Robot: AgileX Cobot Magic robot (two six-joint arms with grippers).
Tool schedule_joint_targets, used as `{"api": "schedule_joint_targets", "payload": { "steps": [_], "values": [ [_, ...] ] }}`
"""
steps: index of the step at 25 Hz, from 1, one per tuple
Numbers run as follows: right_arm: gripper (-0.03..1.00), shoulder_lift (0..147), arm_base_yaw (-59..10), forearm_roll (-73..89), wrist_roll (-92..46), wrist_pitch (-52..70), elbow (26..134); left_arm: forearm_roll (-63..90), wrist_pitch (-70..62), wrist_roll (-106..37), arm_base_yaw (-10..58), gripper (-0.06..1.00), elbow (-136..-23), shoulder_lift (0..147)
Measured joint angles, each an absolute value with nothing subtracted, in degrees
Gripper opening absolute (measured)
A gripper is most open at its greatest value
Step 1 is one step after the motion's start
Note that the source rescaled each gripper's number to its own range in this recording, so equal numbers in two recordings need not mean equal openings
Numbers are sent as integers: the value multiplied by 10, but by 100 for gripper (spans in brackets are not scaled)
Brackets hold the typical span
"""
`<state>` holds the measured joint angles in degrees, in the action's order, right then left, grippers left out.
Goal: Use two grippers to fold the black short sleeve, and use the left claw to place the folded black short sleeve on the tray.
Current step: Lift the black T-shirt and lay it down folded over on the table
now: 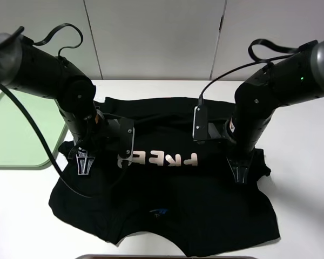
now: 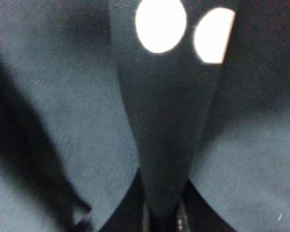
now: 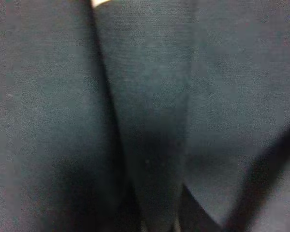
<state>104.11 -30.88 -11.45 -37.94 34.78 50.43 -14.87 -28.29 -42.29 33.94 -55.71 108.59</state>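
The black short sleeve (image 1: 167,199) lies spread on the white table, its pale "FREE" lettering (image 1: 164,158) upside down across the middle and a small blue neck label (image 1: 159,212) near the front. My left gripper (image 1: 83,164) holds up the shirt's left side, and my right gripper (image 1: 241,174) its right side. In the left wrist view a ridge of black cloth (image 2: 162,145) runs up from between the shut fingers, with pale lettering (image 2: 160,24) beyond. The right wrist view shows a like ridge of cloth (image 3: 154,145) pinched. The light green tray (image 1: 16,129) sits at the far left, partly behind the left arm.
The white table (image 1: 308,162) shows bare to the right of the shirt and behind it. Grey wall panels (image 1: 162,38) stand at the back. A dark edge (image 1: 167,257) shows at the very front. Cables loop above both arms.
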Motion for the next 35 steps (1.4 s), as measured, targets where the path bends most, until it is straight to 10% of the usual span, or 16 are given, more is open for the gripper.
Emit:
{"api": "schedule_joint_targets", "payload": {
  "steps": [19,35],
  "values": [
    [0,893,-310,-115,-393,547,648,-250,-365,-426,340,1,-581,840],
    [0,889,-310,-135,-396,695,911,-263,-487,-469,340,1,-848,821]
  ]
}}
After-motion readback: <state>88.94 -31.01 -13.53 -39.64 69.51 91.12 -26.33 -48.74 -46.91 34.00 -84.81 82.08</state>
